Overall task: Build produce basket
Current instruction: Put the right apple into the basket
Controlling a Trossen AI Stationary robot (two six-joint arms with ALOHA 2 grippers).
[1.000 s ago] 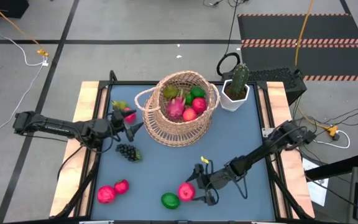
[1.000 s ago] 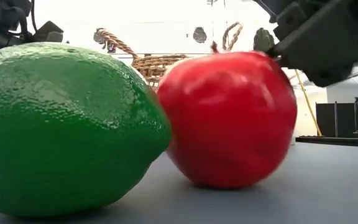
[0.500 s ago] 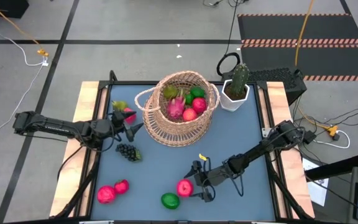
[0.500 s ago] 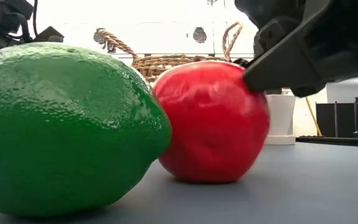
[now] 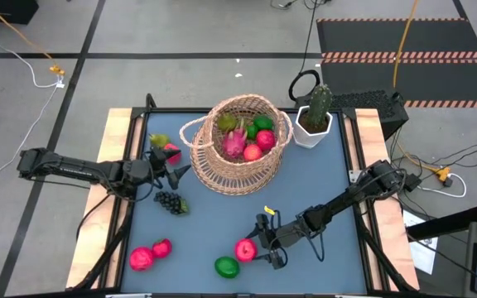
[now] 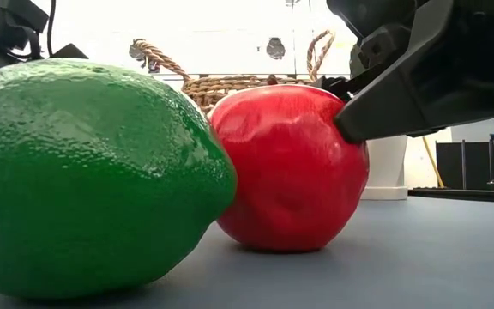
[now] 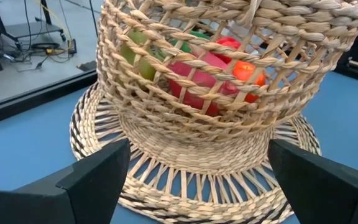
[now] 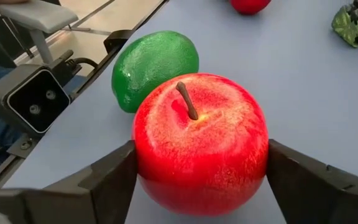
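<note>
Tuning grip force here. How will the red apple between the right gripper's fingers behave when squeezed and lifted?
The red apple looks glossy and round, so it may slip or roll toward the lime. The right gripper flanks its widest part, which should help. It looks like a hard toy, probably light.

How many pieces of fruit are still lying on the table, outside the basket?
7: grapes, two red-pink fruits, lime, apple between the right gripper's fingers, and a green and a pink fruit left of the basket. Others may be hidden.

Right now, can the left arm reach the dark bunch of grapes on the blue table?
Probably yes. The left claw is open beside the woven wicker basket, and the dark grapes lie just next to it with nothing between them.
</note>
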